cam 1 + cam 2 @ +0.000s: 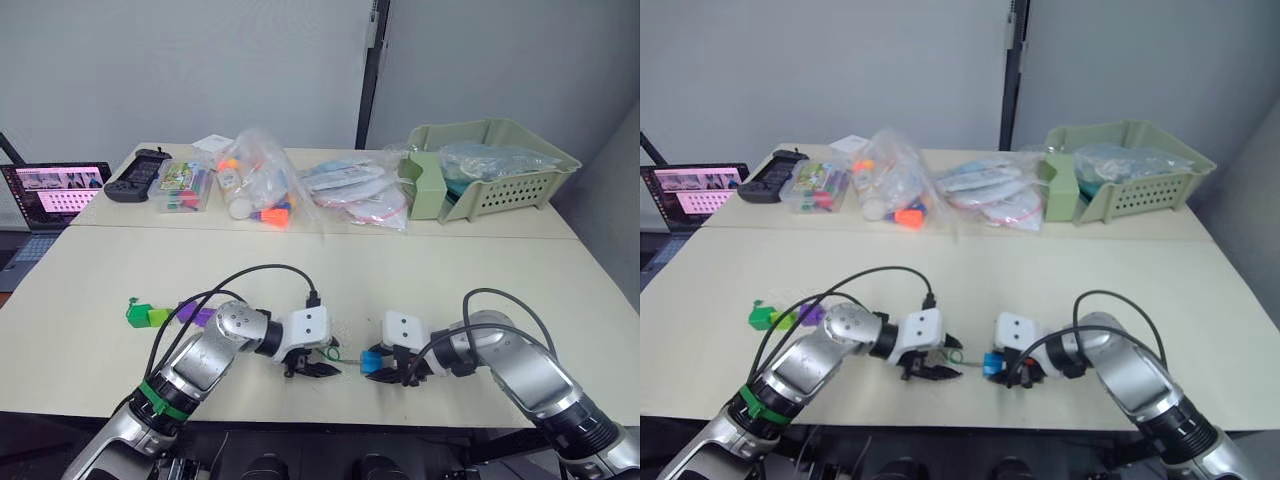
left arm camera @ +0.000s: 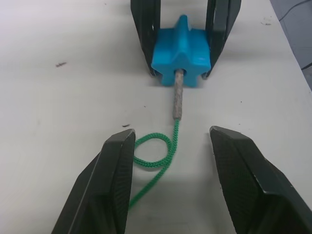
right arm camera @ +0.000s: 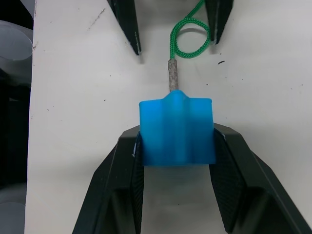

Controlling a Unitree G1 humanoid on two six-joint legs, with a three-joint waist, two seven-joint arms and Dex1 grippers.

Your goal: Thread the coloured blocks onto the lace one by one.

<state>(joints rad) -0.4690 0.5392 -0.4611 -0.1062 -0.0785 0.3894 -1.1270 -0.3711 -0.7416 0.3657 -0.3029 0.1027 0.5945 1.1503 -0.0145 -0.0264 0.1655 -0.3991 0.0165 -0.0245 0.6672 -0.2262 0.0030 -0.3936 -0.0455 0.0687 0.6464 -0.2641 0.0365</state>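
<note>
My right gripper clamps the blue block on the table's near edge; the lace tip sits in its hole. My left gripper, fingers spread, should regrip the tip squarely and push straight.

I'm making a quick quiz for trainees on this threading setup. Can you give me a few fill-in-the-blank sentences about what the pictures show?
1. The right gripper is shut on the ____ block.
2. The lace's stiff tip is poked into that block's ____.
3. The left gripper has its fingers ____, with the green lace lying between them.
4. The other blocks lie on the table to the robot's ____.

Missing words: blue; hole; open; left
</note>
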